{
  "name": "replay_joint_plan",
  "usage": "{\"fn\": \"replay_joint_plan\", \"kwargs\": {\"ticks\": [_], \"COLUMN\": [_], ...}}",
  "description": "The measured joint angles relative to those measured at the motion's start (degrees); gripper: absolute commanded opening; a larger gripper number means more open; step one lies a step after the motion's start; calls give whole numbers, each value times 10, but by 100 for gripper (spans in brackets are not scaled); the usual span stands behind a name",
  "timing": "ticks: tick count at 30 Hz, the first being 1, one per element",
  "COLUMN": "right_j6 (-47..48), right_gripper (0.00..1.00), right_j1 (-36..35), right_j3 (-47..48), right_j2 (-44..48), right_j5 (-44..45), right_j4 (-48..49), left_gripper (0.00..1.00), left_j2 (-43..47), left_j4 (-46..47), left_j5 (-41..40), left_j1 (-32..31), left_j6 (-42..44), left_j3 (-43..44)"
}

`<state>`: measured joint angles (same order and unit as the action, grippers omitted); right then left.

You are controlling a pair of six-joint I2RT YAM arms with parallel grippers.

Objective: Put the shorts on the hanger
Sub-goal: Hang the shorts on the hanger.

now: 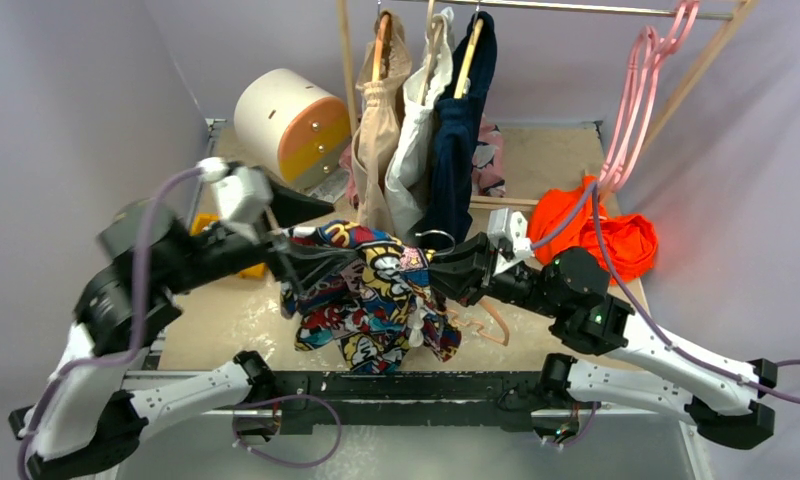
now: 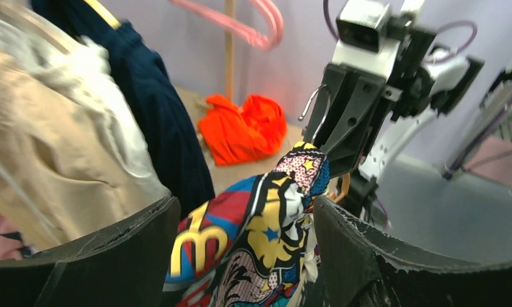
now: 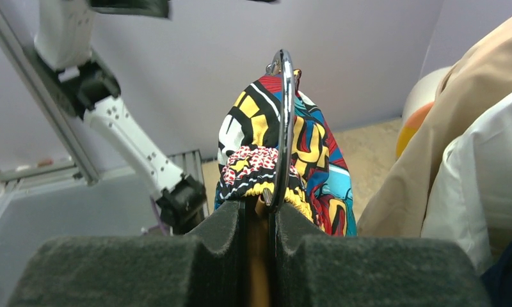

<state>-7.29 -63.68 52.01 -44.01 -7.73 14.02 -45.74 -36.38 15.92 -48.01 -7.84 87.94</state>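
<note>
The comic-print shorts (image 1: 371, 300) hang bunched above the table's middle, strung between my two grippers. My left gripper (image 1: 288, 262) is at their left edge. In the left wrist view its fingers (image 2: 132, 249) stand wide apart with the shorts (image 2: 260, 236) lying between them. My right gripper (image 1: 441, 272) is shut on the neck of the peach hanger (image 3: 258, 256), just under its silver hook (image 3: 283, 121). The shorts (image 3: 317, 166) drape over the hanger beyond the hook. One peach hanger arm (image 1: 491, 322) sticks out below the right gripper.
Behind the shorts a rail carries wooden hangers with a beige (image 1: 376, 150), a white (image 1: 416, 140) and a navy garment (image 1: 461, 130). Pink hangers (image 1: 641, 90) hang at the right. An orange garment (image 1: 601, 230) lies at the right, and a white-and-orange drum (image 1: 291, 125) stands back left.
</note>
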Motion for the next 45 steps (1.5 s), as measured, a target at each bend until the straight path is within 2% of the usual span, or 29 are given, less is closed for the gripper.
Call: {"fn": "replay_joint_plan", "kwargs": {"ticks": [5, 12, 23, 35, 38, 45], "right_j6": [9, 15, 18, 17, 15, 13], "right_gripper": [0, 0, 0, 0, 0, 0], "right_j1": [0, 0, 0, 0, 0, 0], "right_j3": [-1, -16, -16, -15, -15, -10], "right_j2": [15, 24, 17, 0, -8, -21], "right_j5": [-22, -42, -86, -112, -119, -133], "right_j4": [-59, -85, -86, -84, -82, -82], "left_gripper": [76, 77, 78, 79, 77, 63], "left_j2": [-67, -71, -72, -87, -86, -81], "left_j4": [-16, -37, -42, -70, -79, -92], "left_j5": [64, 107, 139, 136, 127, 110], "left_j1": [0, 0, -29, -74, -84, -87], "left_j6": [14, 31, 61, 96, 107, 123], "left_j3": [-24, -51, -62, -85, -90, -114]}}
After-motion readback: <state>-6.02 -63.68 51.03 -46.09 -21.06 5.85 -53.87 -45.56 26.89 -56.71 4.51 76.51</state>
